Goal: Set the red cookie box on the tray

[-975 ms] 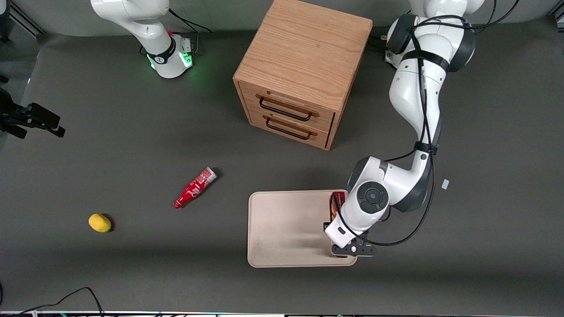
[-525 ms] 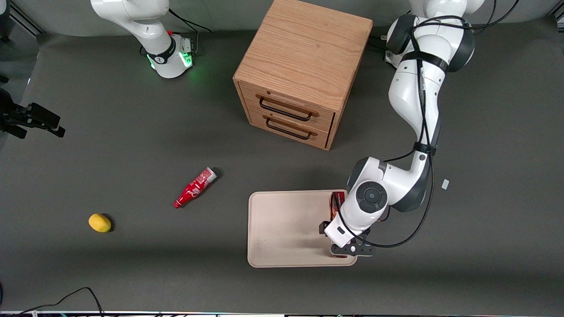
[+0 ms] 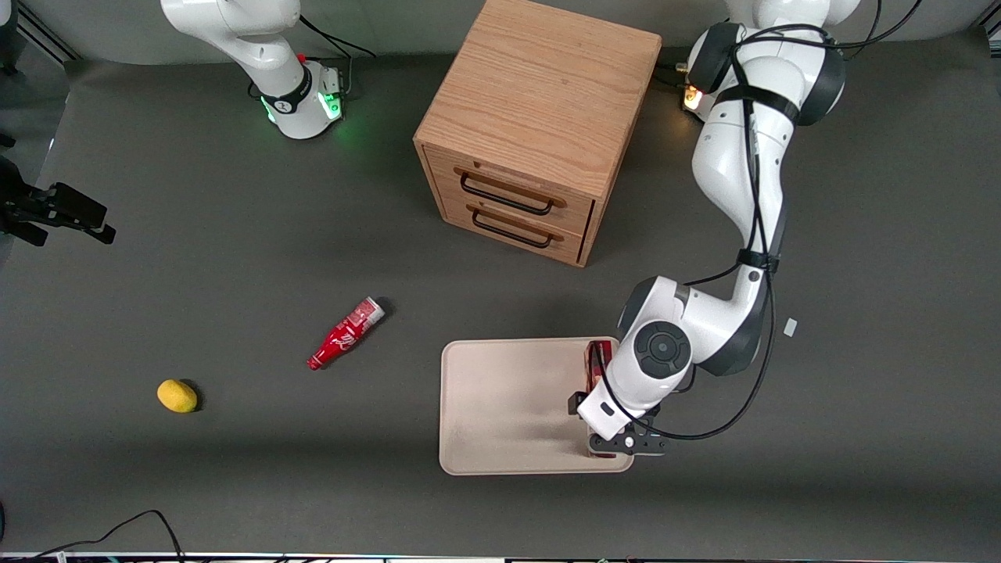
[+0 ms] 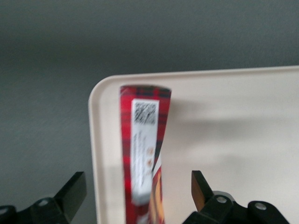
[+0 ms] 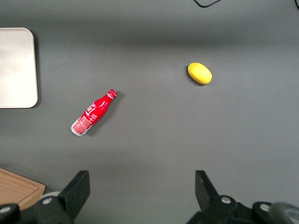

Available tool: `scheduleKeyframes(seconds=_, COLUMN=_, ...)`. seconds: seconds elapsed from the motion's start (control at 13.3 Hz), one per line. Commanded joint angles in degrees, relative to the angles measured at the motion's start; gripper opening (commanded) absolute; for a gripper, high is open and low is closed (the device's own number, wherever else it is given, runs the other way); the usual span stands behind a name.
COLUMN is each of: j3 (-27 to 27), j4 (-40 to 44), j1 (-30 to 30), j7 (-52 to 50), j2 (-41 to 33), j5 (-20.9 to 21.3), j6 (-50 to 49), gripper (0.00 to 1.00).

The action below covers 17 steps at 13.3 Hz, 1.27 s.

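Note:
The red cookie box (image 4: 141, 154) lies lengthwise on the cream tray (image 4: 233, 140), close along the tray's rim at the working arm's end. Its narrow face with the white label and code faces the wrist camera. My left gripper (image 4: 138, 178) hovers over the box and is open. Its dark fingers (image 4: 74, 192) stand well clear of the box on both sides. In the front view the wrist covers most of the box (image 3: 599, 353), and only its end farther from the camera shows on the tray (image 3: 508, 407). The gripper (image 3: 606, 426) sits under the wrist there.
A wooden drawer cabinet (image 3: 539, 125) stands farther from the camera than the tray. A small red soda bottle (image 3: 345, 334) and a yellow lemon (image 3: 177, 396) lie on the grey table toward the parked arm's end. A small white scrap (image 3: 790, 328) lies beside the working arm.
The hand rose slightly over the tray's edge, and a dark finger now sticks out farther toward the tray's middle. The box has stayed in place on the tray.

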Motion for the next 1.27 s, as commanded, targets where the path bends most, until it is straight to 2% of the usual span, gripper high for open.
scheduleKeyframes(seconds=0.0, j3=0.60, j4=-1.28, j1=-0.01, j7=-0.20, j2=-7.34, j5=0.73, j6=-9.84, gripper=1.00)
scheduleKeyframes(seconds=0.22, j3=0.42, j4=-3.29, j1=4.10, j7=5.58, j2=-16.55, j5=0.20, j6=-18.72, gripper=1.00)
scheduleKeyframes(seconds=0.53, j3=0.24, j4=-21.19, j1=10.78, j7=12.70, j2=-35.79, j5=-0.32, j6=-19.45, gripper=1.00)
scheduleKeyframes(seconds=0.75, j3=0.42, j4=-31.75, j1=16.05, j7=16.65, j2=-47.58, j5=-0.32, j6=-22.08, gripper=1.00)
scheduleKeyframes(seconds=0.9, j3=0.51, j4=-34.93, j1=19.40, j7=21.40, j2=-52.51, j5=-0.24, j6=-25.32, gripper=1.00)
scheduleKeyframes(seconds=1.2, j3=0.68, j4=-34.42, j1=23.63, j7=31.68, j2=-57.10, j5=1.08, j6=-33.41, gripper=1.00)
